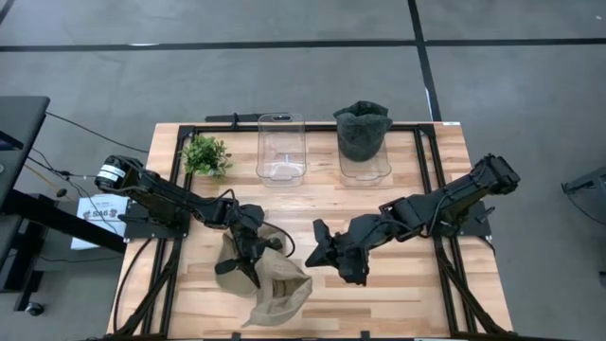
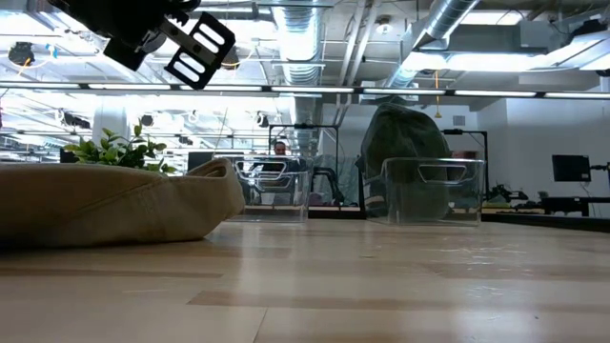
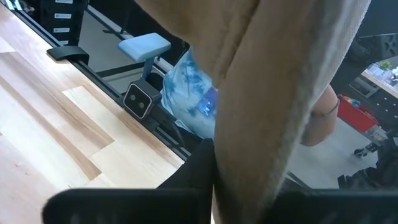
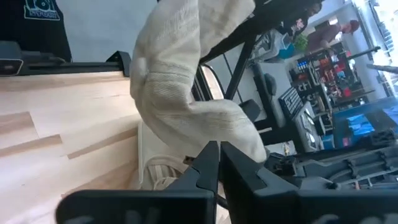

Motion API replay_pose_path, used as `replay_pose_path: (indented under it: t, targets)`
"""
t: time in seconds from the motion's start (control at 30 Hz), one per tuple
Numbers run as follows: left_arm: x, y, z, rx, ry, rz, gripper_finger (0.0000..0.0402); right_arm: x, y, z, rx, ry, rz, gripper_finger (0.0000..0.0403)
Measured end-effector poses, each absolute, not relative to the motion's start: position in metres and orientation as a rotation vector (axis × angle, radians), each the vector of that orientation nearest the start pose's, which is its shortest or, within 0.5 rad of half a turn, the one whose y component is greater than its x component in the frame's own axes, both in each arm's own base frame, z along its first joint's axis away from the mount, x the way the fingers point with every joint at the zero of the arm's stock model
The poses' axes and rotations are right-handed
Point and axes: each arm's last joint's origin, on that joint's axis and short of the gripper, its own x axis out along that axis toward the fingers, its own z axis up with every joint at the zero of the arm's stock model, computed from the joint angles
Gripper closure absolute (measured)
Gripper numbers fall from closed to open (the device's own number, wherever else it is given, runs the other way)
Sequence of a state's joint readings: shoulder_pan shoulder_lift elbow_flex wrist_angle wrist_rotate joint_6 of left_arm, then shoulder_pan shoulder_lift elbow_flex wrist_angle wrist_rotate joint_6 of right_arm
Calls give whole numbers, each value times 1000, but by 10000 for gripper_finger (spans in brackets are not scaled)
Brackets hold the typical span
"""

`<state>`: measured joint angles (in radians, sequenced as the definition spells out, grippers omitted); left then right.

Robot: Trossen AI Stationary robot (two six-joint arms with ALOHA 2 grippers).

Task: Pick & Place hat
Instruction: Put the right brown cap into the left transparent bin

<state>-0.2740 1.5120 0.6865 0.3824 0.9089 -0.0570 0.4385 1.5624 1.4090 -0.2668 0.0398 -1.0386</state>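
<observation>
An industrial lab or workshop — exposed ceiling ducts (image 2: 448, 24), strip lights, monitors (image 2: 570, 168), equipment racks beyond the table (image 1: 312, 284).

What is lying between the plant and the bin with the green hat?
In the high view, an empty clear bin stands between the plant and the hat's bin.
</observation>
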Motion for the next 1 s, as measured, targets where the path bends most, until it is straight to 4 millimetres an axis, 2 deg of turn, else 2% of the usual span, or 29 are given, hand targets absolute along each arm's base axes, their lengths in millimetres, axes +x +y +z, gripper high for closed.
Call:
replay_pose_path:
  t: [0.13,0.3,0.6,0.77,1.0]
  targets:
    - [275,-102,191,-196,480,-1153,376,317,156,356,-1109,165,550,357]
    - [275,-101,191,-193,478,-1153,376,312,162,359,-1027,159,555,296]
    - [275,-101,191,-166,460,-1159,376,311,177,352,-1006,145,624,202]
    - [275,-101,191,-164,459,-1153,376,319,176,347,-994,119,668,190]
    - [275,-101,191,-162,462,-1133,376,338,177,329,-1045,116,671,206]
